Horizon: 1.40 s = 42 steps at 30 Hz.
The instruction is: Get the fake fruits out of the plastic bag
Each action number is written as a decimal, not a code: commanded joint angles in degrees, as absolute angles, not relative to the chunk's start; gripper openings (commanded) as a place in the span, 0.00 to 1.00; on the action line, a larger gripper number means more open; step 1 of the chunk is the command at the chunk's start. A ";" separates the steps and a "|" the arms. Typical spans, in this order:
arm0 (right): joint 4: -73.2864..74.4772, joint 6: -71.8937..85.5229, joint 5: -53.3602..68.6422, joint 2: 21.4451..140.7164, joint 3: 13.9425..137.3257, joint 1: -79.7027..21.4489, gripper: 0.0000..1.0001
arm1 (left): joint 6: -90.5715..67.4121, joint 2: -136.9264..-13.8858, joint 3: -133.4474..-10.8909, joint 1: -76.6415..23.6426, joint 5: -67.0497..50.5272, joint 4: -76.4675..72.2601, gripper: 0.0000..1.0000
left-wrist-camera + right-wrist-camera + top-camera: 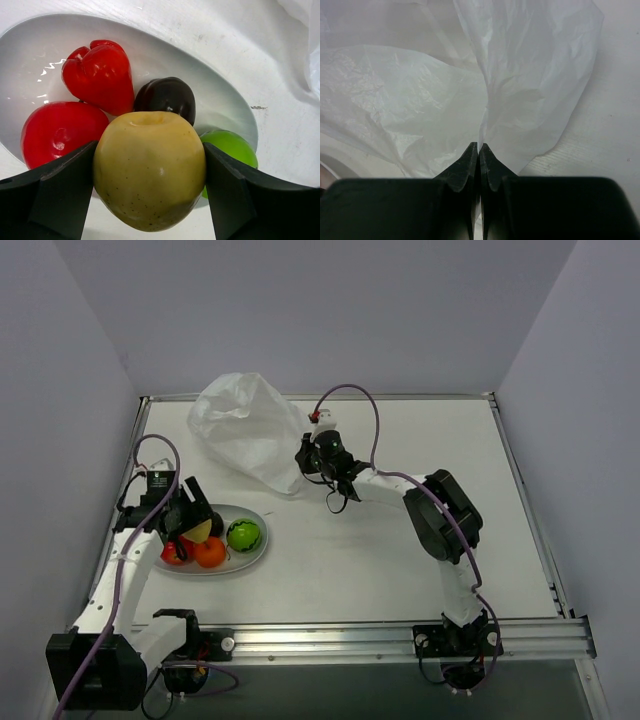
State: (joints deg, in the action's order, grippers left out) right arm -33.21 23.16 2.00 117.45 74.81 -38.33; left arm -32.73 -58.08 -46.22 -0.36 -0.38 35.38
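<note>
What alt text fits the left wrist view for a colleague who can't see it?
The left tool grips a yellow-green apple between its black fingers, over a white oval plate. On the plate lie a lobed red fruit, a round red fruit, a dark purple one and a bright green one.
</note>
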 commanded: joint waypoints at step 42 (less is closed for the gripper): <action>-16.08 19.34 -18.98 89.23 71.99 -49.48 1.00 | -21.70 -45.45 -69.26 -9.93 -6.85 33.32 0.94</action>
